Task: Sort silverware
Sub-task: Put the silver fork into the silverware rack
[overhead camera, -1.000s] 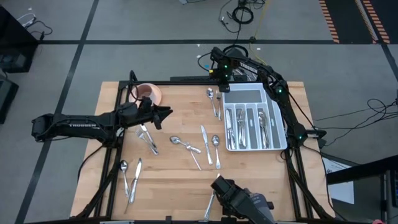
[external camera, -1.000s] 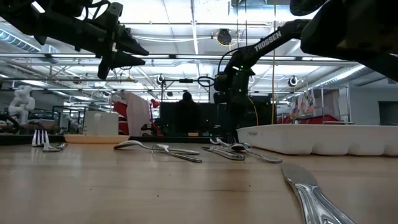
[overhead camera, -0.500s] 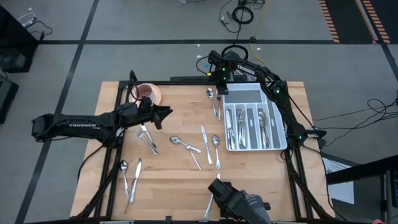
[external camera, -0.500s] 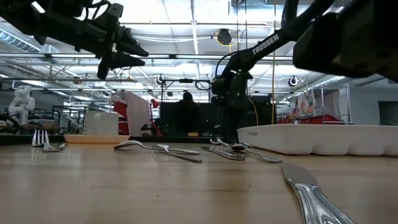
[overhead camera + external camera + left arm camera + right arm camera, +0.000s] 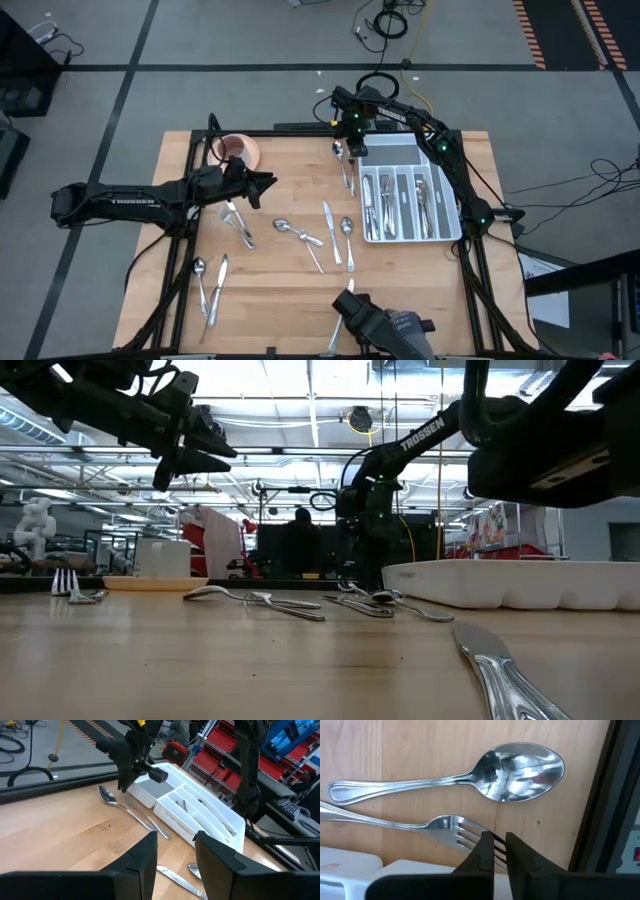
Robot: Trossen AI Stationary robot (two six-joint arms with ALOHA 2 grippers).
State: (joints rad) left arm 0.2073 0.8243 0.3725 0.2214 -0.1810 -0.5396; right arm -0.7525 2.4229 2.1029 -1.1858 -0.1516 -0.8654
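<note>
Silverware lies scattered over the wooden table: a spoon (image 5: 520, 767) and a fork (image 5: 445, 825) rest flat side by side near the far edge, just left of the white tray (image 5: 395, 150), which holds more pieces. My right gripper (image 5: 499, 851) is shut and stands over the fork's tines (image 5: 465, 832). In the high view it (image 5: 350, 138) sits at the tray's far left corner. My left gripper (image 5: 268, 183) hovers open and empty above the table's left middle, its fingers (image 5: 145, 855) apart. My right gripper points down over the fork's tines with shut fingers. I cannot tell whether the fingertips touch them.
A pink saucer with a cup (image 5: 238, 150) stands at the far left. Loose forks (image 5: 238, 225), spoons (image 5: 300, 235), a knife (image 5: 330, 220) and more pieces (image 5: 210, 280) lie mid-table and near left. A dark device (image 5: 385, 325) sits at the near edge.
My right gripper has moved down a little and closed over the fork.
</note>
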